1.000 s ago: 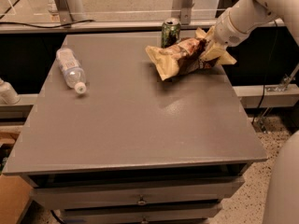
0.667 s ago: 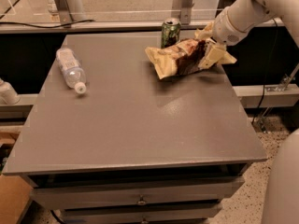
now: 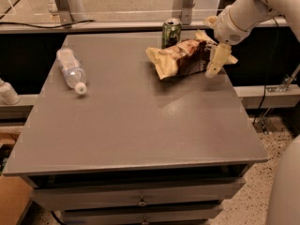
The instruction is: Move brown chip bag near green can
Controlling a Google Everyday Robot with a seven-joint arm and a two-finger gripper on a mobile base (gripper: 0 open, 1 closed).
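Brown chip bag: the brown chip bag (image 3: 180,57) lies on the grey surface (image 3: 140,125) at its far right, the pale left end forward, the right end under the arm.
Green can: the green can (image 3: 171,32) stands upright just behind the bag, close enough that a gap cannot be made out.
Gripper: the gripper (image 3: 216,60) sits at the bag's right end; it is open and has released the bag.
Change: over the last second the bag has settled slightly leftward, and the can has not moved.
Meaning: the placement looks all but done, with only a clean withdrawal left.
Bystander: a clear bottle (image 3: 71,69) lies well apart on the left.
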